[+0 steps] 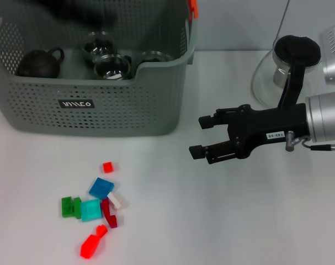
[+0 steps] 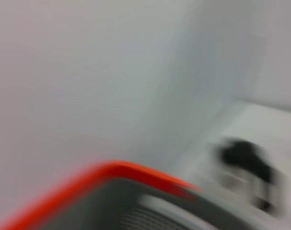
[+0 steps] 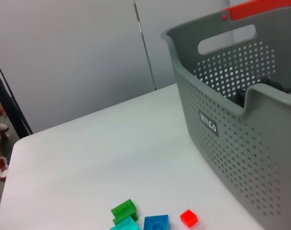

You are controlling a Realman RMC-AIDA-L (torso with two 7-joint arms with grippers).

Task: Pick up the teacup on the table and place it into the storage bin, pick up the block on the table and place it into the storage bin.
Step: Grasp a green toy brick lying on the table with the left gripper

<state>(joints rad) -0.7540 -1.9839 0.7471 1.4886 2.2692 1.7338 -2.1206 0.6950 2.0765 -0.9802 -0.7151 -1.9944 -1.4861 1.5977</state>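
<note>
The grey perforated storage bin (image 1: 101, 107) stands at the back left, and in the right wrist view the storage bin (image 3: 231, 143) shows its orange clip (image 3: 260, 7). Inside it sit three glass teacups (image 1: 112, 66) and a dark teapot (image 1: 40, 62). Several loose blocks lie on the table in front of the bin: a small red block (image 1: 107, 167), a blue one (image 1: 102, 187) and a green one (image 1: 71, 206). My right gripper (image 1: 197, 135) hovers open and empty to the right of the bin. A dark blur (image 1: 81, 16) over the bin's far side is my left arm.
A glass pitcher (image 1: 277, 72) with a black lid stands at the back right, behind my right arm. The red block (image 3: 188, 218), blue block (image 3: 156, 223) and green block (image 3: 123, 210) also appear in the right wrist view. The left wrist view is smeared.
</note>
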